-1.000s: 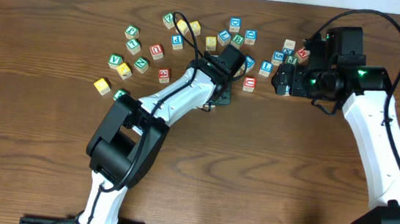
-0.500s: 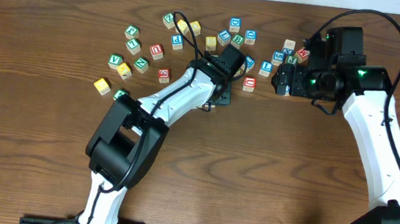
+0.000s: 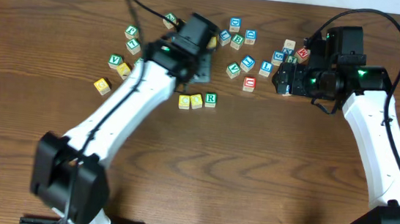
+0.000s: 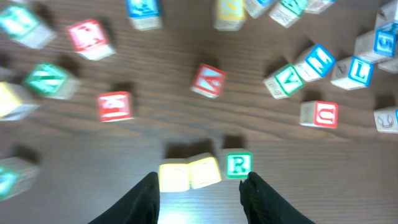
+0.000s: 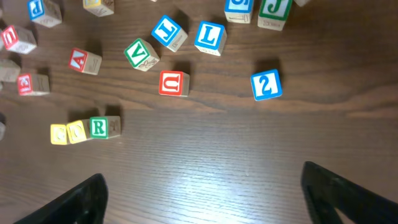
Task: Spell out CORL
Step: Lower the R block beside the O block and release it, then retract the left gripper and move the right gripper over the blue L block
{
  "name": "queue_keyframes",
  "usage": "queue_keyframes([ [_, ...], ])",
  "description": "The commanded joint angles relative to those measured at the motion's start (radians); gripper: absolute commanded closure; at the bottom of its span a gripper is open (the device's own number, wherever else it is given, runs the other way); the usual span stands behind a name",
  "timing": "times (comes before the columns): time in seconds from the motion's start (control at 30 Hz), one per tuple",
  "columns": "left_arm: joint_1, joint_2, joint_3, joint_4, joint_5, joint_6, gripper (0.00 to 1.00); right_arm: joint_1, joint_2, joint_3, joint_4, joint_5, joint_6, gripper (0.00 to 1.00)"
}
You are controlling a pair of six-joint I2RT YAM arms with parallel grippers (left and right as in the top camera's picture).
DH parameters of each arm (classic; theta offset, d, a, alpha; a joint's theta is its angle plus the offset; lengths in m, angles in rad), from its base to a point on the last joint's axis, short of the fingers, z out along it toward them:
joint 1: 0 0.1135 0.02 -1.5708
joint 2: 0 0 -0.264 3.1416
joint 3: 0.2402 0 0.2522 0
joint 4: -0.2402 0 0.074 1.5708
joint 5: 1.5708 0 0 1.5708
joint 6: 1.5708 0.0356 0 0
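Counter (image 3: pixel 253 176): brown wood grain, everything sits on it.
Row: closest to the robot's base there are three cubes side by side and touching, the line a bit slanted.
First yellow cube (image 5: pixel 59 134): left end of the row, its letter too faint for me to read.
Second yellow cube (image 5: pixel 78 130): middle of the row, also too faint to read.
R cube (image 5: pixel 99 127): right end of the row, green face with a white R, upright.
Left hand (image 4: pixel 201 186): hangs over the row with fingers spread and nothing between them. Its wrist view is pretty blurry.
Right hand (image 5: pixel 202 174): fingers wide apart and empty, up above the counter off to the right of the row.
U cube (image 5: pixel 173 83): red U, on its own, roughly between the R cube and the L cube.
L cube (image 5: pixel 209 36): blue L, farther back and to the right, well apart from the row, just beside another blue-lettered cube.
V cube (image 5: pixel 141 54): green V, tilted, a little left of the L cube.
Other cubes: loose scatter of red, green and blue letters across the far part of the counter.
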Motion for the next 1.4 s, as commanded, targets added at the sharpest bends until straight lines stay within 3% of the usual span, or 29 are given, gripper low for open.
queue_keyframes([
  [0.0,0.068,-0.058,-0.004,-0.033,-0.010,0.042,0.57,0.017,0.002,0.037,0.003,-0.011,0.043,0.10],
  [0.23,0.190,-0.097,-0.004,-0.058,-0.010,0.077,0.57,0.037,0.042,0.190,-0.044,0.035,0.061,0.16],
  [0.43,0.248,-0.096,-0.005,-0.066,-0.010,0.077,0.57,0.058,0.214,0.349,-0.092,0.056,0.111,0.21],
  [0.77,0.276,-0.093,-0.005,-0.074,-0.010,0.077,0.56,0.130,0.428,0.358,0.012,0.216,0.291,0.41],
  [1.0,0.276,-0.093,-0.005,-0.074,-0.010,0.076,0.56,0.157,0.534,0.358,0.082,0.296,0.323,0.45],
  [1.07,0.276,-0.093,-0.005,-0.074,-0.010,0.076,0.47,0.157,0.558,0.358,0.095,0.297,0.322,0.45],
  [1.17,0.276,-0.093,-0.005,-0.074,-0.010,0.076,0.44,0.153,0.588,0.358,0.110,0.308,0.322,0.46],
  [1.2,0.276,-0.093,-0.005,-0.074,-0.010,0.076,0.37,0.151,0.596,0.358,0.114,0.318,0.321,0.46],
  [1.37,0.276,-0.093,-0.005,-0.073,-0.010,0.076,0.25,0.146,0.606,0.357,0.143,0.327,0.279,0.43],
])
